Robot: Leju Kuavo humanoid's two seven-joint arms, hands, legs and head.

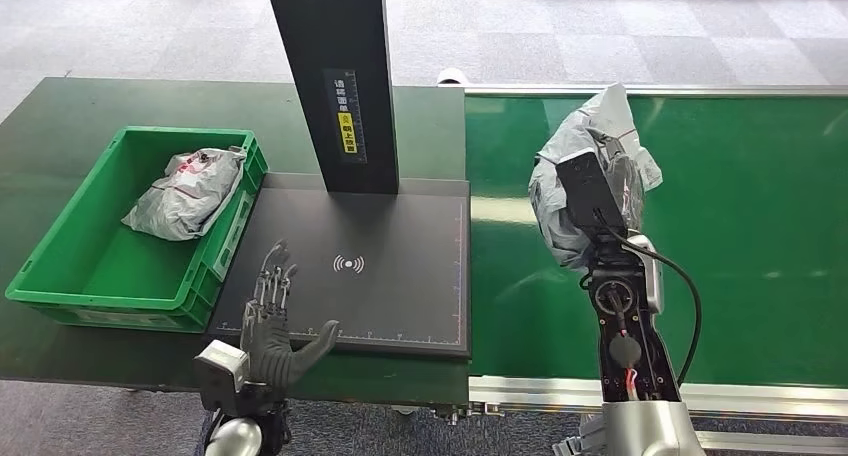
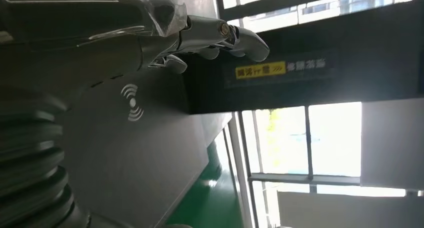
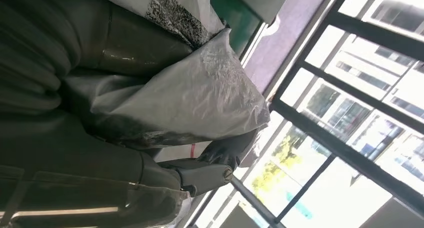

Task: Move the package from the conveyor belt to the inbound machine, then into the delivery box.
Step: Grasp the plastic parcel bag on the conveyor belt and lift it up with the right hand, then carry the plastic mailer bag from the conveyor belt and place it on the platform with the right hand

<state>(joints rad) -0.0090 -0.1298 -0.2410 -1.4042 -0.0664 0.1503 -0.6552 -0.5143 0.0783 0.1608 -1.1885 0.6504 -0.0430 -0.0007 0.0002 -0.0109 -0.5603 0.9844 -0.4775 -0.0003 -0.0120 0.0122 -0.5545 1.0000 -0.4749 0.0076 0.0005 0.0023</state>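
Package (image 1: 590,166) is looking like a soft grey poly mailer, crinkly and probably light, so it is likely sagging and sliding rather than holding shape; a hold across the bulky middle looks safer than a pinch on a loose corner. Right hand (image 3: 200,173) is gripping it now, fingers wrapping around the bag's underside in the wrist view, with the bag sitting above the wrist in the head view. Package is hanging over the green conveyor belt (image 1: 760,236), near the belt's left edge and just beside the black inbound machine (image 1: 380,266), not yet over its scan pad. Left hand (image 1: 272,321) is hovering at the near left corner of the scan pad, fingers spread, holding nothing. Green delivery box (image 1: 70,266) is sitting on the desk (image 1: 60,116) left of the machine, already holding another grey bag (image 1: 185,194).
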